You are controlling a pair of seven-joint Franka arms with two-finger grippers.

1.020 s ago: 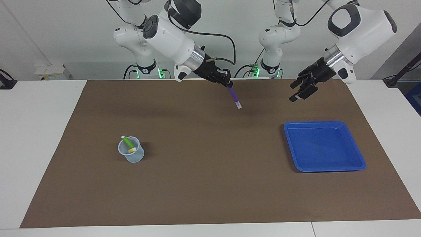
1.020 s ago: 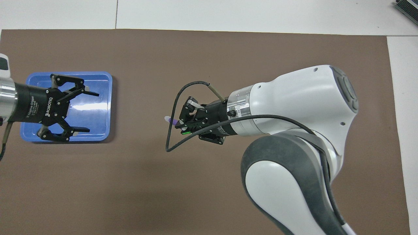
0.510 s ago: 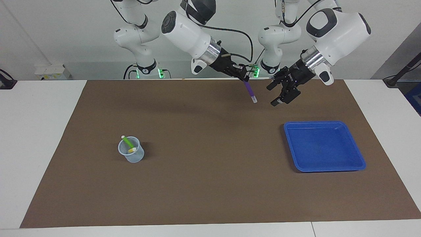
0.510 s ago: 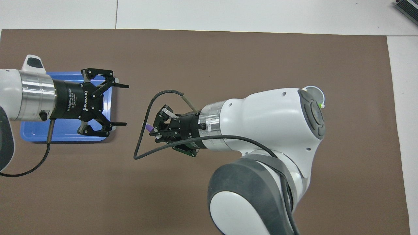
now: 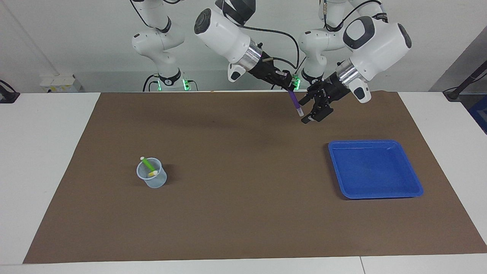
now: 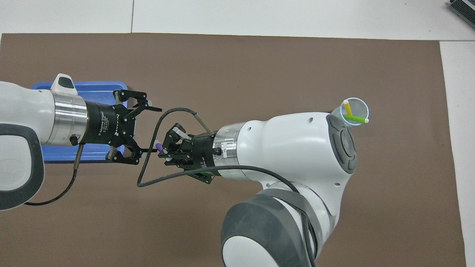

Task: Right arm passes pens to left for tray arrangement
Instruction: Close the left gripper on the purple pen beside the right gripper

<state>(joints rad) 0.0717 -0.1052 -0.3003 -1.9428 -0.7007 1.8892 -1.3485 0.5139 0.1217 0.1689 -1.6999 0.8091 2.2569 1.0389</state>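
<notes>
Over the brown mat [image 5: 243,213], robots' edge: right gripper [image 5: 286,83] pinching purple pen [image 5: 295,102], pale end hanging down. Left gripper [image 5: 312,107] right beside it, fingers spread wide, pen tip at their opening, contact unclear. Blue tray [image 5: 414,182] sits empty at the left arm's end. Green pen [image 5: 146,163] and yellow pen [image 6: 347,108] stand in the clear cup [image 5: 156,182], right arm's end

Two white jointed robot arms, left [image 6: 22,122] and right [image 6: 297,148], carry dark grey joint caps, silver wrist rings, black cables (looping loosely) and black two-finger grippers with white lettering.
</notes>
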